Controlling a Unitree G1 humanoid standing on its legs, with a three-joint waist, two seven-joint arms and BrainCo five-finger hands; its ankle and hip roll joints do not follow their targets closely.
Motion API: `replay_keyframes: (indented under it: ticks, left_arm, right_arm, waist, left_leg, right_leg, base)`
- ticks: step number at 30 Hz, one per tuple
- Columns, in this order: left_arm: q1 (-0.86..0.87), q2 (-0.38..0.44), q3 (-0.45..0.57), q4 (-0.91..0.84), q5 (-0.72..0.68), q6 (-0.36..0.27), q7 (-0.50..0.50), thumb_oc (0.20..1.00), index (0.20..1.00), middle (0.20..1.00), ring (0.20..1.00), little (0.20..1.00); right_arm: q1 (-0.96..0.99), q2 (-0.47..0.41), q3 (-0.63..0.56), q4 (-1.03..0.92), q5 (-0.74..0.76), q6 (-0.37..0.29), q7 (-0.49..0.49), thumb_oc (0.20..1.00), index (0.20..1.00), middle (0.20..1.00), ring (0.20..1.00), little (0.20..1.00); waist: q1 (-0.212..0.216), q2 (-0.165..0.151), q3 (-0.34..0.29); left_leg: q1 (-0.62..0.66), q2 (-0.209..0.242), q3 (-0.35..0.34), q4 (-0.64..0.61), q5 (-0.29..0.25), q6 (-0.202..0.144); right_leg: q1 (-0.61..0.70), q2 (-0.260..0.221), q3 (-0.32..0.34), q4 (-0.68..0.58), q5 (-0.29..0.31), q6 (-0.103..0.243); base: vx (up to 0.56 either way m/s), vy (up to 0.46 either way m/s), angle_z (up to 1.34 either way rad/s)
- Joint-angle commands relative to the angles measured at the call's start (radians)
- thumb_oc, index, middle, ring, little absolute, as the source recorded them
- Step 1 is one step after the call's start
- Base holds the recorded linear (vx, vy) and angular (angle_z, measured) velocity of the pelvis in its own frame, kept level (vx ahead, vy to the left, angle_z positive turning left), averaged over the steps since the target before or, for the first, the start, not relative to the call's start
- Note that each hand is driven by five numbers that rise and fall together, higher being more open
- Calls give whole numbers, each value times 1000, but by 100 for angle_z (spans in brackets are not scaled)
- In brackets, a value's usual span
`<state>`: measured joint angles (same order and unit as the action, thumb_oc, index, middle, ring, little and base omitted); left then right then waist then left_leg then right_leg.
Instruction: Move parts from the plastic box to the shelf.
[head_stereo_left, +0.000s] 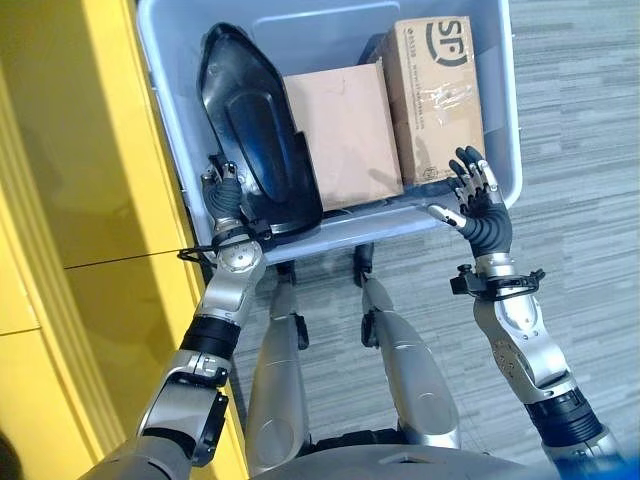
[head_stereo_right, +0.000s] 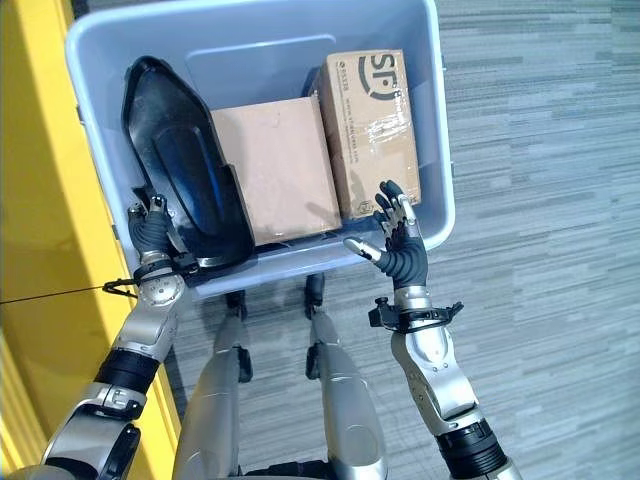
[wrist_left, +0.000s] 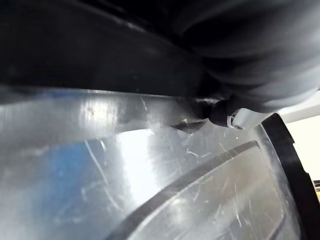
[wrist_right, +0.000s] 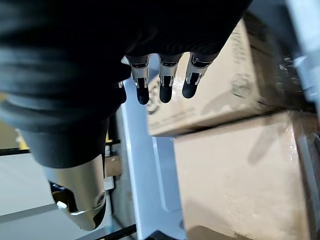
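You see the black part (head_stereo_right: 180, 165) leaning in the plastic box (head_stereo_right: 440, 150), long axis running near-to-far, narrow tip at the far wall. Left hand (head_stereo_right: 150, 228) at its near end, grip unreadable. Right hand (head_stereo_right: 398, 240) over the near rim, fingers spread, by the printed carton (head_stereo_right: 372, 125).

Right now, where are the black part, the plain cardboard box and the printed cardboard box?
black part (head_stereo_left: 255, 130), left eye view, on its glossy middle.
plain cardboard box (head_stereo_left: 342, 130), left eye view, on its top face.
printed cardboard box (head_stereo_right: 372, 130), right eye view, on its top face.
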<state>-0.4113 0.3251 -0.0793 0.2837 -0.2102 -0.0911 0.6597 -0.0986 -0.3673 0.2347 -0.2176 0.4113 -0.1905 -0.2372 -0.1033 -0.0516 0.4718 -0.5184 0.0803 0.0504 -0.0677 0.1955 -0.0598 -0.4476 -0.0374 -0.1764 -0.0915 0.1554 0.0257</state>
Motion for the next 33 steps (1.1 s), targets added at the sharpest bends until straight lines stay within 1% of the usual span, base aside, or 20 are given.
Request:
replay_keyframes:
  ticks: [1, 2, 3, 7, 9, 10, 14, 15, 16, 18, 19, 21, 23, 24, 25, 26, 28, 29, 31, 33]
  left_arm:
    - [23, 110, 113, -10, 99, -54, 22, 200, 200, 200, 200, 200]
    - [28, 123, 128, -42, 110, -60, 18, 200, 200, 200, 200, 200]
    - [28, 122, 128, -43, 110, -60, 17, 200, 200, 200, 200, 200]
    - [35, 165, 160, -104, 137, -72, 9, 200, 200, 200, 200, 200]
    - [58, 193, 176, -157, 161, -82, -15, 200, 200, 200, 200, 200]
    - [60, 193, 176, -158, 161, -81, -15, 200, 200, 200, 200, 200]
    - [148, 188, 186, -241, 159, -104, -88, 200, 200, 200, 200, 200]
    - [203, 172, 185, -280, 112, -125, -146, 200, 200, 200, 200, 200]
    - [238, 159, 184, -289, 78, -132, -177, 200, 200, 200, 200, 200]
    - [354, 138, 188, -328, 51, -126, -264, 200, 200, 200, 200, 200]
    - [357, 138, 189, -330, 50, -125, -265, 200, 200, 200, 200, 200]
    - [449, 123, 177, -352, 18, -118, -343, 200, 200, 200, 200, 200]
    - [504, 115, 174, -368, -3, -110, -384, 200, 200, 200, 200, 200]
    - [562, 110, 163, -376, -22, -100, -436, 200, 200, 200, 200, 200]
    - [581, 100, 160, -375, -49, -98, -460, 200, 200, 200, 200, 200]
    - [631, 80, 162, -374, -103, -88, -504, 200, 200, 200, 200, 200]
    - [680, 55, 165, -382, -129, -74, -530, 200, 200, 200, 200, 200]
    - [735, 19, 171, -393, -162, -57, -555, 200, 200, 200, 200, 200]
    - [760, -2, 170, -404, -183, -52, -562, 200, 200, 200, 200, 200]
    - [767, -10, 158, -411, -187, -49, -567, 200, 200, 200, 200, 200]
  right_arm:
    - [69, 16, -50, -36, 8, -39, 16, 1000, 1000, 1000, 1000, 1000]
    - [67, 14, -52, -30, 9, -37, 23, 1000, 1000, 1000, 1000, 1000]
    - [67, 14, -52, -30, 9, -37, 23, 1000, 1000, 1000, 1000, 1000]
    - [71, 10, -60, -26, 15, -33, 42, 1000, 1000, 1000, 1000, 1000]
    - [82, 3, -69, -28, 18, -28, 63, 1000, 1000, 1000, 1000, 1000]
    - [83, 3, -69, -28, 18, -28, 63, 1000, 1000, 1000, 1000, 1000]
    - [120, -4, -91, -28, 26, -13, 100, 1000, 1000, 1000, 1000, 1000]
    - [135, -7, -107, -25, 27, -3, 114, 1000, 1000, 1000, 1000, 1000]
    - [148, -7, -115, -22, 29, 3, 121, 1000, 1000, 1000, 1000, 1000]
    - [187, -6, -147, -10, 31, 21, 151, 1000, 1000, 1000, 1000, 1000]
    - [188, -6, -147, -11, 31, 21, 151, 1000, 1000, 1000, 1000, 1000]
    - [211, -7, -174, 17, 27, 37, 164, 1000, 1000, 1000, 1000, 1000]
    - [237, -8, -190, 24, 18, 50, 180, 1000, 1000, 1000, 1000, 1000]
    - [266, -8, -210, 38, 15, 59, 192, 1000, 1000, 1000, 1000, 1000]
    - [273, -11, -216, 39, 12, 65, 200, 1000, 1000, 1000, 1000, 1000]
    - [281, -14, -218, 50, 12, 76, 213, 1000, 1000, 1000, 1000, 1000]
    - [280, -23, -217, 49, 7, 85, 228, 1000, 1000, 1000, 1000, 1000]
    - [273, -37, -205, 38, -2, 92, 251, 1000, 1000, 1000, 1000, 1000]
    - [245, -56, -182, 40, -14, 95, 258, 1000, 1000, 1000, 1000, 1000]
    - [198, -76, -157, 58, -1, 95, 254, 1000, 1000, 1000, 1000, 1000]
  waist:
    - [-1, -41, -106]
    - [3, -34, -120]
    - [3, -34, -119]
    - [9, -23, -146]
    - [12, -16, -161]
    - [12, -16, -160]
    - [18, -4, -181]
    - [23, -1, -192]
    - [23, 2, -200]
    - [31, 10, -228]
    - [30, 10, -229]
    - [41, 19, -252]
    - [44, 24, -265]
    - [47, 34, -274]
    - [46, 38, -276]
    - [51, 47, -288]
    - [58, 51, -305]
    - [79, 50, -318]
    - [99, 50, -320]
    - [146, 61, -304]
  left_leg:
    - [119, 63, 134, 58, -127, -73]
    - [144, 62, 136, 44, -126, -75]
    - [146, 62, 136, 43, -125, -75]
    - [188, 64, 136, 28, -129, -76]
    - [213, 65, 136, 25, -134, -75]
    - [214, 65, 136, 25, -134, -75]
    - [256, 68, 131, 26, -144, -73]
    - [276, 69, 127, 25, -149, -71]
    - [286, 68, 125, 24, -148, -69]
    - [327, 68, 119, 23, -158, -65]
    - [328, 68, 118, 22, -157, -65]
    - [362, 76, 107, 26, -163, -64]
    - [393, 81, 100, 26, -169, -65]
    - [418, 89, 87, 31, -173, -68]
    - [426, 93, 79, 34, -171, -71]
    - [443, 105, 69, 35, -166, -80]
    - [460, 118, 52, 34, -155, -89]
    - [482, 135, 31, 43, -146, -95]
    - [475, 143, -2, 51, -117, -103]
    - [438, 152, -66, 36, -22, -136]
  right_leg:
    - [69, -79, -55, 52, -95, 117]
    - [90, -81, -58, 45, -96, 119]
    - [92, -81, -59, 45, -96, 119]
    - [124, -80, -61, 38, -101, 121]
    - [144, -81, -62, 37, -106, 121]
    - [145, -81, -62, 37, -107, 121]
    - [186, -83, -66, 37, -120, 121]
    - [205, -85, -70, 38, -126, 120]
    - [216, -86, -72, 36, -127, 119]
    - [256, -83, -78, 39, -144, 116]
    - [257, -83, -79, 39, -144, 116]
    - [295, -82, -97, 61, -172, 112]
    - [325, -78, -107, 82, -193, 107]
    - [351, -75, -127, 117, -224, 100]
    - [360, -73, -134, 132, -236, 97]
    - [382, -64, -155, 154, -263, 89]
    - [415, -53, -178, 160, -283, 80]
    - [464, -32, -205, 159, -309, 64]
    - [486, -16, -226, 149, -318, 47]
    - [497, 1, -280, 131, -329, 21]
  base:
    - [55, 13, 4]
    - [34, 7, 3]
    - [28, 13, 7]
    - [22, 8, 7]
    - [20, -3, 6]
    - [16, -4, 7]
    - [26, -2, 5]
    - [0, 0, 0]
    - [52, -1, 1]
    - [44, -5, 4]
    - [13, -33, 4]
    - [15, -39, 7]
    - [34, -46, 28]
    - [1, -65, 30]
    - [-28, -79, 33]
    - [-31, -82, 46]
    - [-24, -133, 55]
    - [-41, -198, 80]
    - [-93, -197, 79]
    - [-166, -157, 62]
